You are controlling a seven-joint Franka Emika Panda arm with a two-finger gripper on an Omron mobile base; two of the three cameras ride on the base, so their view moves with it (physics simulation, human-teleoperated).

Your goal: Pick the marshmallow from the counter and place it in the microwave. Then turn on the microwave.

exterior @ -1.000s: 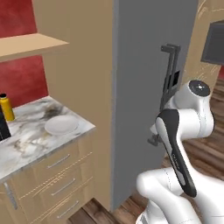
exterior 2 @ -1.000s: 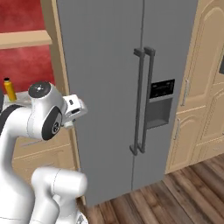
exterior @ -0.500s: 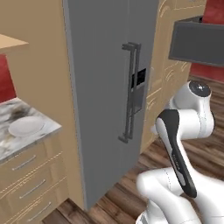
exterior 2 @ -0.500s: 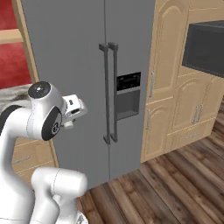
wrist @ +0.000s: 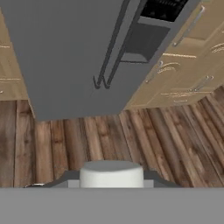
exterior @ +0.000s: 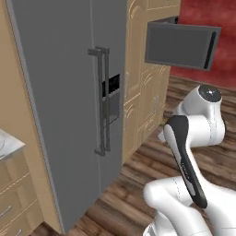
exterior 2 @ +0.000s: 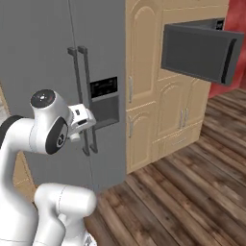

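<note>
The marshmallow [wrist: 111, 173], an off-white round lump, sits at the bottom of the hand view between my gripper's [wrist: 111, 178] dark fingertips, which are shut on it. My arm is folded close to the base, the hand [exterior 2: 80, 119] held in front of the grey fridge. The dark grey microwave is high in the tan cabinet wall, its door [exterior: 181, 45] [exterior 2: 200, 51] swung wide open; the cavity is hidden behind it. A corner of the marbled counter [exterior: 10, 146] shows at the far left over tan drawers.
A tall grey two-door fridge [exterior: 69, 106] [exterior 2: 53, 72] with vertical handles and a dispenser stands straight ahead. Tan cabinet doors [exterior 2: 153, 96] fill the wall between it and the microwave. Wooden floor [exterior 2: 192, 192] lies open to the right.
The whole scene has slid left as the base turned right: the counter and plate have almost left the view, and the open microwave has come closer. My arm keeps its pose.
</note>
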